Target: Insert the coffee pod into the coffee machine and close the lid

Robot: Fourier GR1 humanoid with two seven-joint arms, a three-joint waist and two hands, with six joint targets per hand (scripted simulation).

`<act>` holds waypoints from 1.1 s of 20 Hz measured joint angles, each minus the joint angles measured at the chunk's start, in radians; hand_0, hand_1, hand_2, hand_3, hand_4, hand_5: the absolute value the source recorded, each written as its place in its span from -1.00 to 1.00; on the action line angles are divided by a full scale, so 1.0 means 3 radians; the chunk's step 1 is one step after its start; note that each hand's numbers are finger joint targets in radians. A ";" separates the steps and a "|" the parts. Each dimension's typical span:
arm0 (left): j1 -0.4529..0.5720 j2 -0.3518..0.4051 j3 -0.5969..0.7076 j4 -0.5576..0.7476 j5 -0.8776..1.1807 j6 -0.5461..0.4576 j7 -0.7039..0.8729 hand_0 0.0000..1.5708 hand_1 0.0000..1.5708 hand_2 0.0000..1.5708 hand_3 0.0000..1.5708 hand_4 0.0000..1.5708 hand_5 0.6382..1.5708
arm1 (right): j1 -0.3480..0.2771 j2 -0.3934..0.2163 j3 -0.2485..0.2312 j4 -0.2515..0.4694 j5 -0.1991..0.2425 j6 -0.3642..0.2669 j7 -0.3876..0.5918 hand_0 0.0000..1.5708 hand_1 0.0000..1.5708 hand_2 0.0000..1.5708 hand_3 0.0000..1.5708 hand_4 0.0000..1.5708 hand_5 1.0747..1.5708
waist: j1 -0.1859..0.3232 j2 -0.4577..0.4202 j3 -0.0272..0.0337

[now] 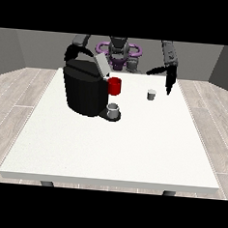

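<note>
- Pod (151,94) sits alone on the white surface (113,150), well apart from the coffee machine (84,90).
- Hand at the view's right (168,81) hangs just above it, fingers straight, holding nothing.
- Go down slowly and pinch the pod.
- Lid (101,64) is up, ready.

- White table (108,149) filled most of the view; the robot (119,51) stood small behind its far edge.
- Black coffee machine (83,90) sat on the table's left part, lid (102,64) tilted up and open.
- Red part (114,86) showed at the machine's front, just under the lid.
- Grey cup (114,110) stood on the machine's base, below the red part.
- Small grey pod (151,94) sat upright on the table, right of the machine and apart from it.
- Hand at the view's right (169,77) hung above the table, fingers straight and pointing down, thumb out to the side; near the pod, not touching it.
- Hand at the view's left (72,51) was behind the machine's top; fingers not readable.
</note>
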 measured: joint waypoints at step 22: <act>-0.0445 0.0028 -0.0353 0.1015 -0.0957 0.0255 -0.0105 -0.28 -0.28 -0.11 -0.47 -1.00 1.00 | -0.0390 -0.0080 -0.0148 0.0697 0.0075 -0.0150 0.0104 -1.00 -1.00 -1.00 -1.00 -0.45 1.00 | 0.0063 -0.0013 0.0000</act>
